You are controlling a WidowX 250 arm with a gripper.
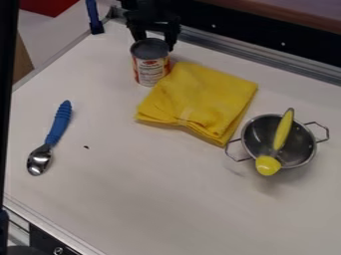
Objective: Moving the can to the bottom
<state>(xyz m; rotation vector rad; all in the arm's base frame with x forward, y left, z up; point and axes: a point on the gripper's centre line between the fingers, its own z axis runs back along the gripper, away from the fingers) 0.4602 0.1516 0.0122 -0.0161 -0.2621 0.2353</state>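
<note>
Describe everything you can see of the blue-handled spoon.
The spoon lies at the left of the white work surface, touching nothing else. Its thick blue handle, ridged towards the end, looks like plastic or rubber and points to the view's top; the shiny, metal-looking bowl points down and slightly left.

Markings: none legible.
The can bears a label with printed lines; its characters are too small to read.
</note>
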